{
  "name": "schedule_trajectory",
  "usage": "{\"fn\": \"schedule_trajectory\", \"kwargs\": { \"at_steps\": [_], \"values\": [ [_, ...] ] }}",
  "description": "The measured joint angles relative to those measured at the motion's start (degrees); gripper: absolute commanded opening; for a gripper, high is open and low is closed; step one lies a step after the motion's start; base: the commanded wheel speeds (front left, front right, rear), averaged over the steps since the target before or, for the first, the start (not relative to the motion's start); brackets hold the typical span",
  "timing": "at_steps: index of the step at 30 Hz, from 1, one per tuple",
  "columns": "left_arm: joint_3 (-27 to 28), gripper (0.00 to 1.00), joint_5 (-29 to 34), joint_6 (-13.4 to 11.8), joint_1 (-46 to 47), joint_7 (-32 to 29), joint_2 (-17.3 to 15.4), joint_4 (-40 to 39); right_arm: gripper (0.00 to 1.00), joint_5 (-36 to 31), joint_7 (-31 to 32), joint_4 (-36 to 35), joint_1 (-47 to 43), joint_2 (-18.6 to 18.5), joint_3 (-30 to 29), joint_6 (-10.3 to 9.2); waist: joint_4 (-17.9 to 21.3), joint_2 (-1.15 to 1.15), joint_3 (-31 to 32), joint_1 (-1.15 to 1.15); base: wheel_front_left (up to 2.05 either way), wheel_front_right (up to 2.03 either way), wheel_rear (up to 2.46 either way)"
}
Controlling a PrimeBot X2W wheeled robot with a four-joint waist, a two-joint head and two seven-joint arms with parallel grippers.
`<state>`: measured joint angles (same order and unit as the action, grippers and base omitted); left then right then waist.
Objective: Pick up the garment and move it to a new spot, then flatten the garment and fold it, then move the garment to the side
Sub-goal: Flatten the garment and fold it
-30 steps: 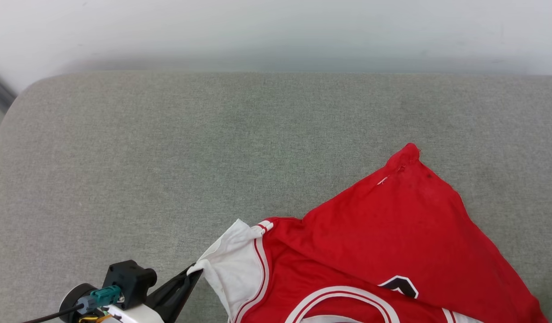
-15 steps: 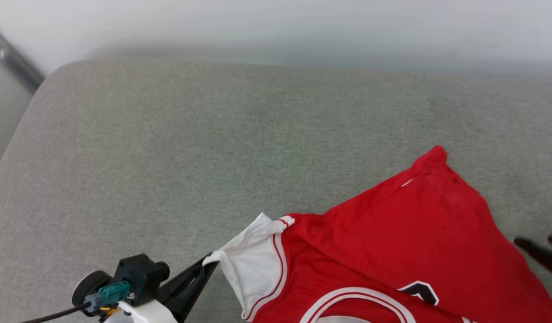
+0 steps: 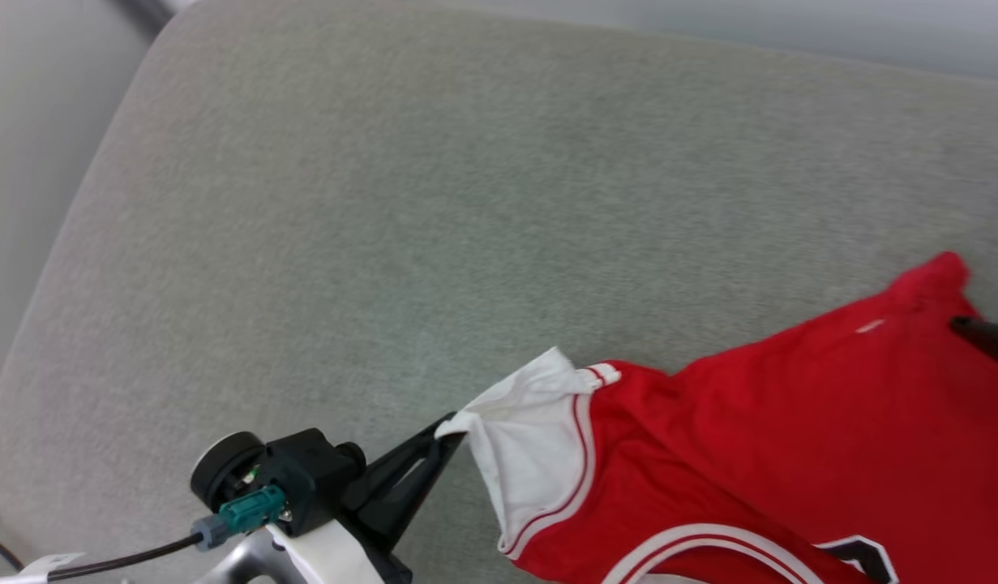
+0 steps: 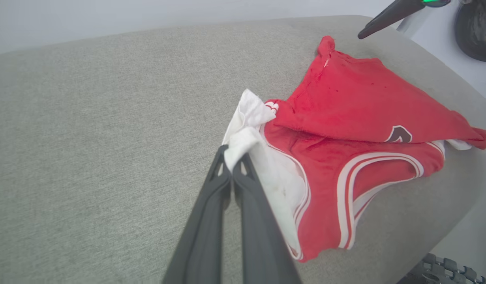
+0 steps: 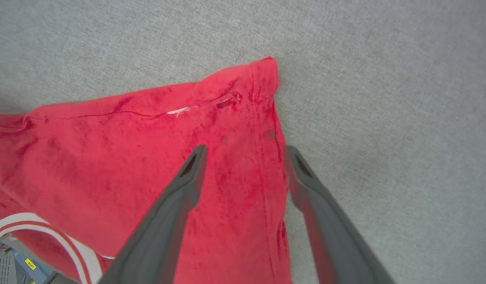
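The left gripper (image 4: 231, 158) pinches only the garment's (image 4: 345, 102) sleeve (image 4: 248, 118) tip; a pull may free it. The right gripper (image 5: 244, 153), wide above the red corner (image 5: 260, 79), may catch one layer.

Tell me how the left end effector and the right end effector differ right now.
The left end effector is shut on the garment's white sleeve; the right end effector is open, holding nothing. The left end effector pinches an edge; the right end effector is poised over the red corner. Both have long dark fingers.
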<state>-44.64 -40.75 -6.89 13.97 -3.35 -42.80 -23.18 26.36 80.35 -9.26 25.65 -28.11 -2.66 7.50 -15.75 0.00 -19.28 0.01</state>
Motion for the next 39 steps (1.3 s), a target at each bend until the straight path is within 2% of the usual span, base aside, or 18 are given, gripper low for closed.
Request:
{"fn": "schedule_trajectory", "kwargs": {
  "at_steps": [10, 19, 20, 21, 23, 31, 34, 39],
  "values": [
    [-1.74, 0.0, 0.25, 2.38, 2.53, 1.29, 3.89, 2.43, 1.0, -4.98, 1.15, 7.94, 3.65, -1.69, 2.82, 0.0, -6.82, 0.0, -5.34, 0.0, 0.0, 0.0, 0.0],
    [-1.42, 0.0, 0.15, 3.23, 3.73, 2.7, 4.9, 4.49, 1.0, -6.92, 1.52, 8.94, 3.08, -2.6, 2.98, 0.0, -9.34, 0.0, -7.71, -0.02, 0.0, 0.0, 0.0],
    [-1.34, 0.0, 0.14, 3.32, 3.8, 2.85, 4.89, 4.72, 0.83, -6.92, 1.52, 9.09, 3.02, -2.5, 2.76, 0.01, -9.31, 0.0, -7.67, -0.01, 0.0, 0.0, 0.0],
    [-1.29, 0.0, 0.14, 3.32, 3.85, 2.99, 4.87, 4.87, 0.44, -6.93, 1.38, 9.22, 2.97, -2.36, 2.64, 0.01, -9.24, 0.0, -7.6, -0.01, 0.0, 0.0, 0.0],
    [-1.21, 0.0, 0.14, 3.36, 3.91, 3.1, 4.76, 5.09, 0.0, -6.92, 0.76, 9.45, 2.92, -2.0, 2.45, 0.01, -9.0, 0.0, -7.38, -0.01, 0.0, 0.0, 0.0],
    [-0.1, 0.0, -0.44, 3.03, 4.22, 2.72, 3.09, 5.41, 0.0, -5.82, -5.04, 12.91, 4.27, -1.15, 4.47, 0.0, -6.99, 0.0, -3.58, 0.0, 0.0, 0.0, 0.0],
    [0.62, 0.0, -0.46, 2.3, 4.21, 2.03, 1.49, 4.67, 0.0, -5.23, -6.9, 13.29, 5.14, -0.93, 5.37, 0.0, -5.73, 0.0, -1.02, 0.0, 0.0, 0.0, 0.0],
    [2.03, 0.0, -0.64, 1.1, 4.11, 0.93, -1.22, 2.67, 0.0, -1.3, -10.14, 12.72, 7.28, 0.13, 3.53, 0.0, -3.07, 0.0, 3.51, 0.0, 0.0, 0.0, 0.0]
  ]
}}
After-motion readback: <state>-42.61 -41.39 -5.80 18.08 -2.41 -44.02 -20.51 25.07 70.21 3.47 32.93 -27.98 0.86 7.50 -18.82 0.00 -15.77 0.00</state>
